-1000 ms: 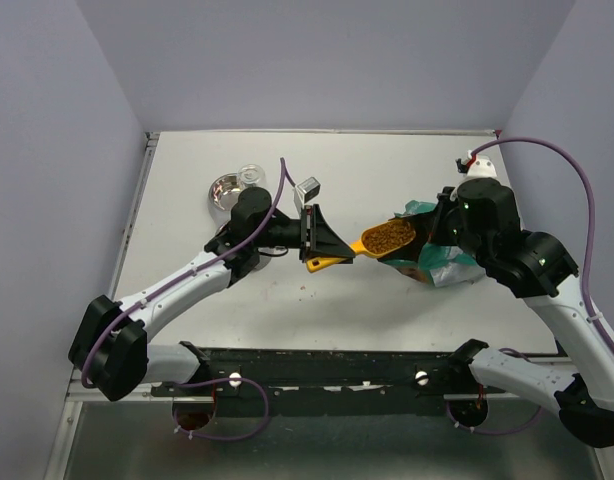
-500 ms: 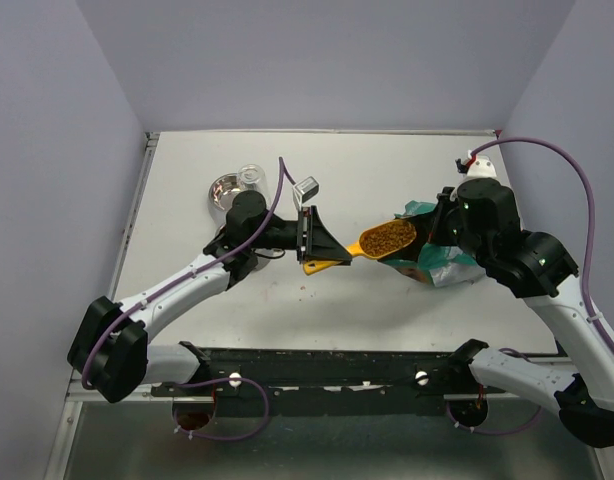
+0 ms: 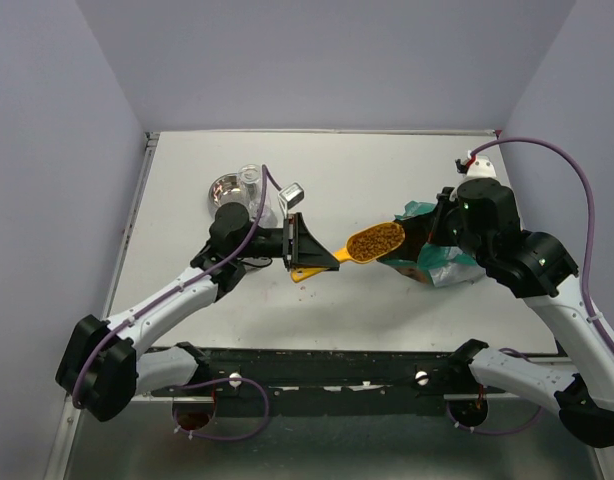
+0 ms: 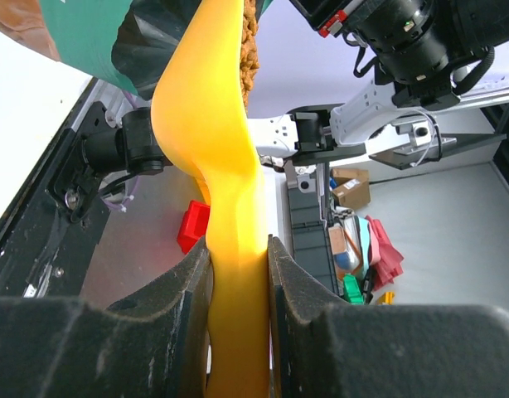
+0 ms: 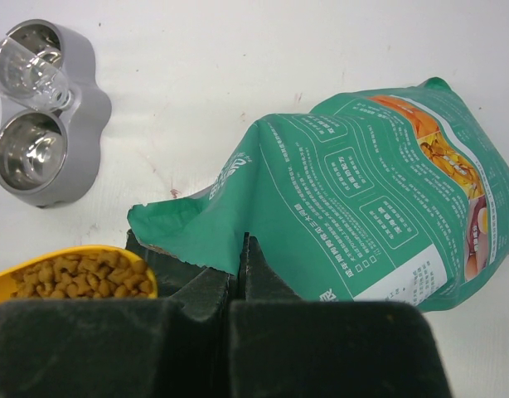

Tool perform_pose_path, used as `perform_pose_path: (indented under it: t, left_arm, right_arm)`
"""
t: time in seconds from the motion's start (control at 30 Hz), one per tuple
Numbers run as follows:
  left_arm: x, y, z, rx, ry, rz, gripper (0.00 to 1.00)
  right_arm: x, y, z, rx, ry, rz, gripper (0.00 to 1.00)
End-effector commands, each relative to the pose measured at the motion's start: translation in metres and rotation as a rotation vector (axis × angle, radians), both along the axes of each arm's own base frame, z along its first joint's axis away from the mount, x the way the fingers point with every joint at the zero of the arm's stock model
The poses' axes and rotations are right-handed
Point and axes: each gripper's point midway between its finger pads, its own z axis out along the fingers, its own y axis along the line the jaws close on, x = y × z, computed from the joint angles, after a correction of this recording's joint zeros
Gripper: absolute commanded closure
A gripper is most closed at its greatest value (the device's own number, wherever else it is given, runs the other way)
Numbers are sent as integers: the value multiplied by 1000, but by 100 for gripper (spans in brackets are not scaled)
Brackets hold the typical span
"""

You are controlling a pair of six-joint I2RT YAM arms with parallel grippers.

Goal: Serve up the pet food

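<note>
The left jaws are clenched on the handle of the orange scoop. Its heap of pet food hangs mid-frame, just beside the bag, whose edge the right jaws pinch. Best to carry the scoop level to the bowl at upper left, then tip slowly.

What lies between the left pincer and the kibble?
Only the handle of the orange scoop: the left pincer grips its end and the kibble fills its bowl, clearest in the top view.
</note>
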Motion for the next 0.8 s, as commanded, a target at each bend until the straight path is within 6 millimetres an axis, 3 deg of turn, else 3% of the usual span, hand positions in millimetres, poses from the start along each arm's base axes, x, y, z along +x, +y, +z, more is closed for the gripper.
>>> perform_pose_path:
  t: [0.0, 0.4, 0.77]
  left_arm:
    - [-9, 17, 10, -35, -64, 22, 100]
    - [-1, 53, -4, -9, -54, 185, 100]
    - [25, 93, -36, 59, -18, 406, 100]
  right_arm:
    - [3, 4, 27, 51, -80, 13, 100]
    - [4, 6, 27, 53, -79, 19, 100]
    - [3, 12, 24, 53, -79, 59, 100]
